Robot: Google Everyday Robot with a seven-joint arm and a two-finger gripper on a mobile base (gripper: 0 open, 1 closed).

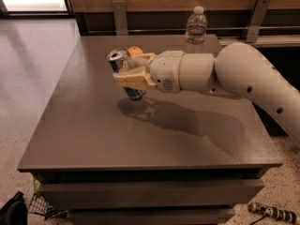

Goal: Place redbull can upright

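As it grips the redbull can (118, 59) around the middle, the gripper (130, 73) hangs low over the far half of the table (93, 130), its tan fingers (136, 80) closed on the can's sides. The can leans, its silver pull-tab top tipped toward the table's far left corner and its blue base down close to the tabletop, directly over its own shadow; whether the base touches the surface cannot be made out. The white arm (243, 74) reaches in from the table's right side.

Thin metal like this is likely light and smooth, liable to slip in a loose hold and to dent under a hard one, so a moderate squeeze across the mid-body, where the fingers sit now, looks the soundest grasp. Tall on a narrow base, the can would probably topple if let go while tilted; it wants squaring up first.

Just beyond the can, a small orange object (135, 50) shows above the fingers. A water bottle (195, 29) stands at the table's far edge.
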